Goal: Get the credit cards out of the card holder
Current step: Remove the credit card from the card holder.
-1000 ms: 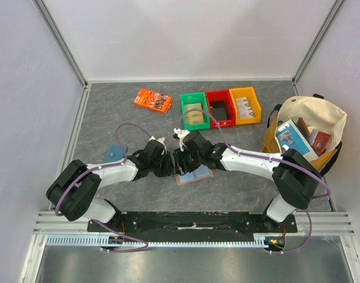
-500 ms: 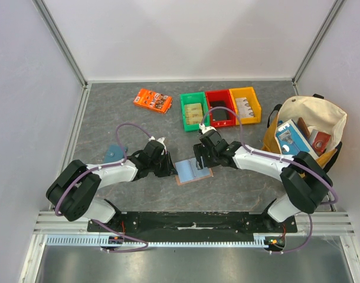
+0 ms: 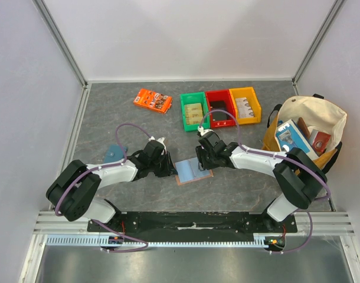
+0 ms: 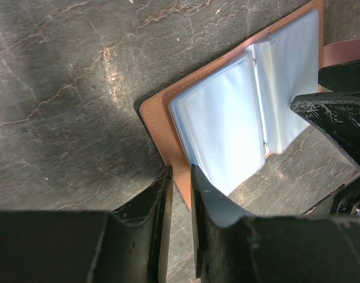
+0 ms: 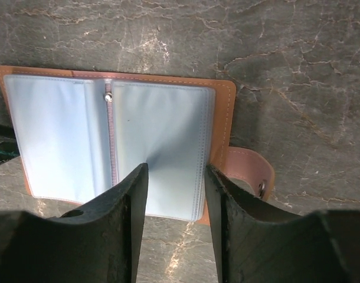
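Now, card holder edges: the card holder (image 3: 193, 171) lies open on the table (image 3: 138, 127), near the front middle, between the two grippers. Its snap tab (image 5: 248, 171) sticks out flat on the right.
Left gripper: the left gripper (image 4: 180, 180) has its jaws drawn almost together, with the tan cover's left edge in the thin slit between them. A dark shadow lies beside that edge.
Right gripper: the right gripper (image 5: 175, 177) hangs over the right-hand page with its fingers well apart and nothing between them.
Open room: bare tabletop runs behind the holder up to the bins, and in front of it to the near rail.
Back row: an orange packet (image 3: 153, 100) lies apart on the left. The green bin (image 3: 194, 110), red bin (image 3: 220, 108) and yellow bin (image 3: 245, 105) stand side by side.
Right side: a cloth bag (image 3: 307, 132) holding boxes sits by the right wall.
Surface and room: dark grey marbled top, with white panels on three sides.
Hard to make out: the sleeves (image 5: 56, 130) look pale blue, and I cannot tell whether cards sit in them. A teal pouch (image 3: 114, 152) is partly hidden behind the left arm's cable. The fingers cover the holder's near edge in both wrist views.
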Robot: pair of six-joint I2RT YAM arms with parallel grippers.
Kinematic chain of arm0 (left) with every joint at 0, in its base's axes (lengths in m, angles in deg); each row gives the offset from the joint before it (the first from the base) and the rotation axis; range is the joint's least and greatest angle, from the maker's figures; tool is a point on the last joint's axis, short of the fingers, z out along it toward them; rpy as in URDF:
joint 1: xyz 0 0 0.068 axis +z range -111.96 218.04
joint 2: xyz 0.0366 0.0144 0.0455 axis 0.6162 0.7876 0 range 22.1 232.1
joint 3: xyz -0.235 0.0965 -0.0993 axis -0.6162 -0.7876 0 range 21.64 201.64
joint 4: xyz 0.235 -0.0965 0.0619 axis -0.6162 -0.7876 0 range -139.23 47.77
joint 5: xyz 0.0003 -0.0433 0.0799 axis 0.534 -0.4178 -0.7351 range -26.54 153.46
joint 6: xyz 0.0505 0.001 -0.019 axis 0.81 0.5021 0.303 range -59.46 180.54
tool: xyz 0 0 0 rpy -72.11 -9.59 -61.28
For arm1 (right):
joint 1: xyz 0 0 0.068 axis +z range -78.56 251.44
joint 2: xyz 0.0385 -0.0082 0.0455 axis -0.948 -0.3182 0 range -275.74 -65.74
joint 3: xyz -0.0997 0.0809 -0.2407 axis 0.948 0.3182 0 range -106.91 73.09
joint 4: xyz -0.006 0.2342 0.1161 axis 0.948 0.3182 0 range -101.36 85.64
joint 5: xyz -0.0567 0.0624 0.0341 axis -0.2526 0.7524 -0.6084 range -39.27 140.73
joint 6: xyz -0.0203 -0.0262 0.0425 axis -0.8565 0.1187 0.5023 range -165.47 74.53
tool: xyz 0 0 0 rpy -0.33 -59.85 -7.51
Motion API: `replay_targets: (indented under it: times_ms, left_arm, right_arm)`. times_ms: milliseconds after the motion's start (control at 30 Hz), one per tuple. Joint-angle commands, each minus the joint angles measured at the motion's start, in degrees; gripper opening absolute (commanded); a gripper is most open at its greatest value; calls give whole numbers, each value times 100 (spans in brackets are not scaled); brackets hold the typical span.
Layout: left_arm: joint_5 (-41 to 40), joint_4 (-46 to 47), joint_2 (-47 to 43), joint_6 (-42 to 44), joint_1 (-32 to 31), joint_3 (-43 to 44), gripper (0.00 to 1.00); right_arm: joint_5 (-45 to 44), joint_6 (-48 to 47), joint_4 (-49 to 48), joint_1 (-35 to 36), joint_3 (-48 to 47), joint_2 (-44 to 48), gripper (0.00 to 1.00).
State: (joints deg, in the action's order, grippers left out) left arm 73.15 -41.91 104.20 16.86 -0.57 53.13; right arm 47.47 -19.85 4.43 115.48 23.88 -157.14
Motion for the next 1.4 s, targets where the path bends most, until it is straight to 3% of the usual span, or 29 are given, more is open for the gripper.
replay_targets:
  times_ms: [0, 300, 600, 767, 1033, 1233, 1367]
  left_arm:
    - [50, -225, 51, -97, -50, -151, 25]
    - [94, -207, 69, -106, -33, -134, 25]
    - [94, -199, 51, -114, -41, -143, 25]
    - [94, -207, 34, -114, -50, -151, 25]
    - [77, -172, 34, -132, -33, -178, 25]
    - [-20, -199, -133, -220, -41, -274, 25]
    - [-432, -505, -615, -272, -50, -345, 29]
  right_arm:
    - [212, 4, -243, 18, 26, -36, 45]
    - [581, 21, -322, 27, -88, 60, 22]
    - [1073, 4, -401, 237, -334, 157, 21]
    - [1048, 4, -287, 361, -545, 359, 31]
    - [1328, -40, -208, 510, -809, 351, 34]
    - [2347, -391, -366, 589, -941, -1, 47]
    - [1569, -410, -227, 563, -836, 156, 47]
